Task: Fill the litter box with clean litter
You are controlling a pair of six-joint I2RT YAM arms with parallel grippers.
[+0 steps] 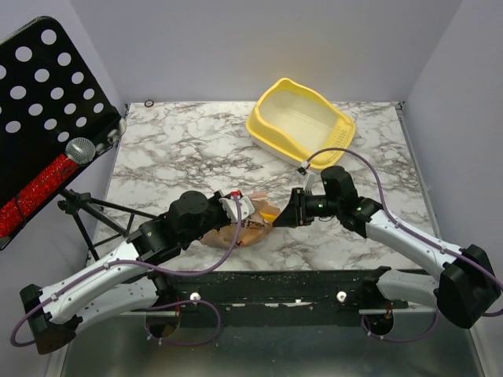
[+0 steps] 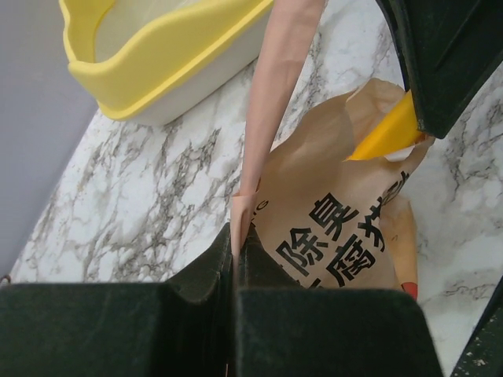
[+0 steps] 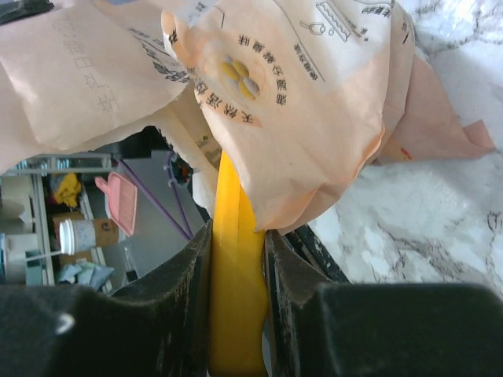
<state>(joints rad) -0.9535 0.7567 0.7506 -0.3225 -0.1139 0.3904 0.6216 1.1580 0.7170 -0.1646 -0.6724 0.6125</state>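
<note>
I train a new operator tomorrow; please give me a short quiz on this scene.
1. True or false: the left gripper stands open above the paper bag.
2. The right gripper grips: A the paper bag, B the yellow scoop, C the litter box.
3. Where does the litter box stand, seen from the bag in the top view?
Key: 1 false, it is shut on the bag's edge; 2 B; 3 beyond the bag, slightly right.

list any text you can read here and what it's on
"除臭": big black print on the paper bag
Row beneath: partly hidden, only "腐" readable
Small print around the bag's oval picture, right wrist view: too small to read
Nothing else legible
</note>
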